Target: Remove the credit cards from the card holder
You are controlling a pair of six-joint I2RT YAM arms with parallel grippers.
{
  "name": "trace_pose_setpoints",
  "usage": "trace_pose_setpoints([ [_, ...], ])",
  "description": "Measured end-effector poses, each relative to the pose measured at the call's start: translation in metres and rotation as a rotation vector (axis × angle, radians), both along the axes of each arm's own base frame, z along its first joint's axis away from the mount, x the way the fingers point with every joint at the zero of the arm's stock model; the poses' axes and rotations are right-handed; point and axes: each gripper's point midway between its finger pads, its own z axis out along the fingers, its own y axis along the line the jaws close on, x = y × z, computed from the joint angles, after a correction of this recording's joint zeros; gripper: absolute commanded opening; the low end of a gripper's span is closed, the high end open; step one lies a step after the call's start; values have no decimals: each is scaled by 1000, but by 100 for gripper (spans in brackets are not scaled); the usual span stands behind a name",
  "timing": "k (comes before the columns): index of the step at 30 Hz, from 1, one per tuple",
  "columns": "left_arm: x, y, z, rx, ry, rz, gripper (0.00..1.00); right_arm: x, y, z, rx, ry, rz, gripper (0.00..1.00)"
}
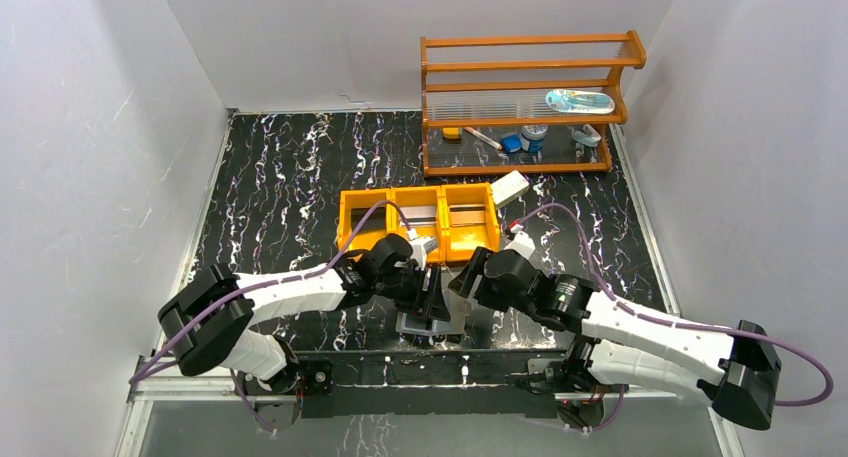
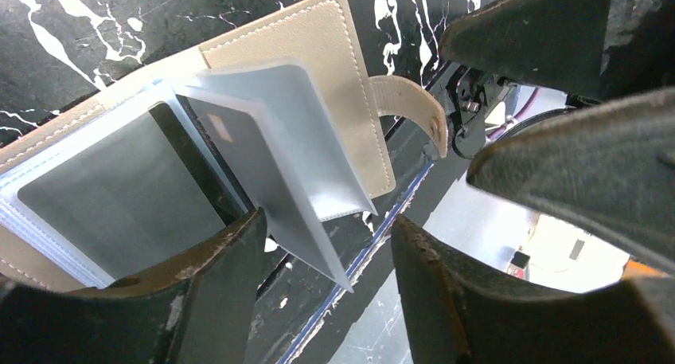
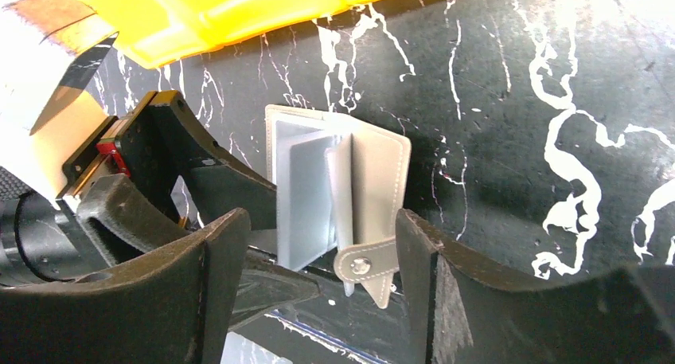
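Marbled table [image 1: 280, 177] bears the opened card holder [image 3: 374, 173], strap [image 3: 372, 267] toward near edge; left tool [image 2: 326, 225] and right tool [image 3: 322, 217] gape.

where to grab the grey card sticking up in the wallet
Pinch the grey card by its free corner jutting past the card holder edge, coming in from that corner, one left gripper finger on each face; it stands tilted up, both faces exposed.

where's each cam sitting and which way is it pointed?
Top external: above, behind the bases, facing down on the table; left arm and right arm show.
Left wrist: on the left arm, facing the opened card holder; left pincer frames it.
Right wrist: on the right arm, facing the holder and orange tray; right pincer shows.
Shared: both wrist views see the holder.
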Motion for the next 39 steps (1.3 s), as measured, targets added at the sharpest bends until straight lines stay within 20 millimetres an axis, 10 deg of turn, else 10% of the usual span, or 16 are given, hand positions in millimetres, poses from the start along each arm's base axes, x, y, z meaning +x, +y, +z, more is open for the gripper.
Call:
trace_pose_setpoints([
  [14, -13, -24, 30, -172, 5, -126, 64, -2, -9, 1, 24, 4, -42, 60],
  [23, 5, 17, 35, -23, -142, 31, 64, -2, 5, 7, 61, -8, 11, 47],
  [39, 28, 58, 31, 106, -225, 260, 69, -17, 30, -40, -35, 103, 167, 45],
])
